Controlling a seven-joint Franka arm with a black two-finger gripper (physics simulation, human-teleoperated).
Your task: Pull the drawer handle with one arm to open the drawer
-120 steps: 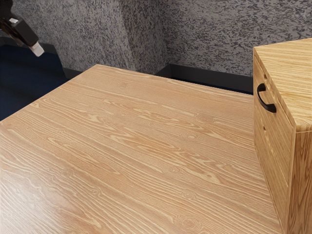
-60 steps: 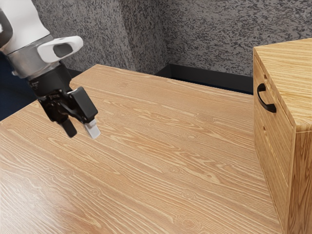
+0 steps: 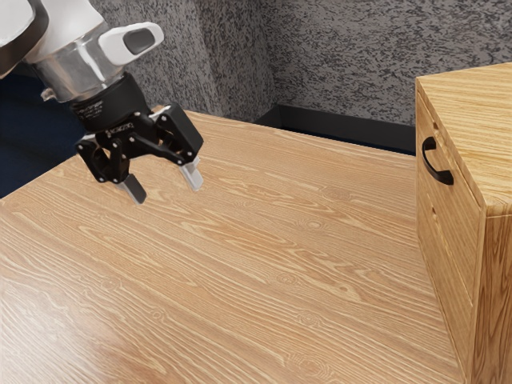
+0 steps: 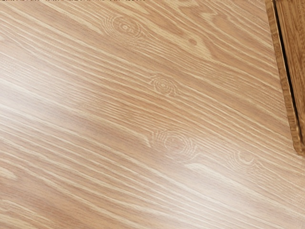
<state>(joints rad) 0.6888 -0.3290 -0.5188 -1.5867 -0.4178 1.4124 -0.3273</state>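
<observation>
Fingers: your black two-finger gripper hangs over the wooden bench, its fingers apart, holding nothing
Handle: the black curved drawer handle sits on the upper front of the wooden cabinet, well apart from your gripper, at the exterior view's right
Risk: a misaligned approach may knock the front; a shallow clamp may slip off as you pull

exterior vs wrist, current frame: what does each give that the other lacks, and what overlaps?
Exterior view: the open gripper hovering at that view's left, the black drawer handle, the speckled wall. Wrist view: a close look at the wood grain under the hand, plus a dark seam along the cabinet. Both: the table and the cabinet.
</observation>
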